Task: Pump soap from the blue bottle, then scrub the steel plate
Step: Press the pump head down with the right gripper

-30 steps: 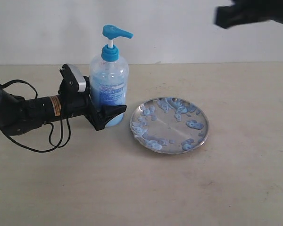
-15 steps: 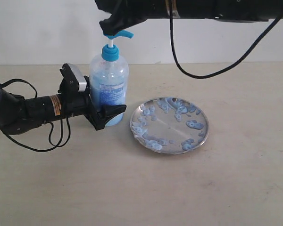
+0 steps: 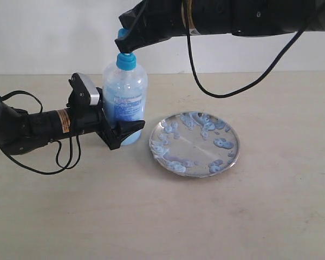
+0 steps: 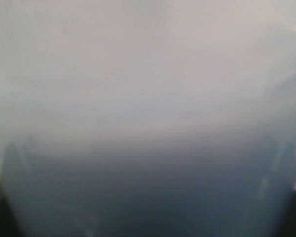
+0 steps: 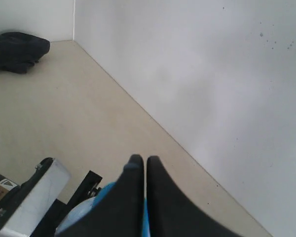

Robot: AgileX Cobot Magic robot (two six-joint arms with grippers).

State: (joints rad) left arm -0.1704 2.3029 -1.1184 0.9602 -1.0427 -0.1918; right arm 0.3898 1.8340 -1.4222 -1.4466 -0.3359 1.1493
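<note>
The blue bottle [image 3: 124,100] stands upright on the table, and my left gripper [image 3: 123,130] is shut around its lower body from the left. In the left wrist view the bottle [image 4: 148,148] is a blur filling the frame. My right gripper [image 3: 127,47] reaches in from the upper right, shut, resting on top of the blue pump head [image 3: 122,33], most of which it hides. In the right wrist view its closed fingertips [image 5: 139,162] lie over the pump head [image 5: 146,222]. The steel plate [image 3: 235,154] lies right of the bottle, dotted with soap [image 3: 222,143] blobs.
A black cable [image 3: 227,89] hangs from the right arm above the plate. The left arm [image 3: 32,130] lies low across the table's left side. A white wall [image 5: 212,89] runs close behind the bottle. A dark bundle [image 5: 17,52] sits in the far corner.
The right arm swept in from the upper right and came down onto the pump head, now covering it and the stem. The left gripper, bottle and plate have not moved.
</note>
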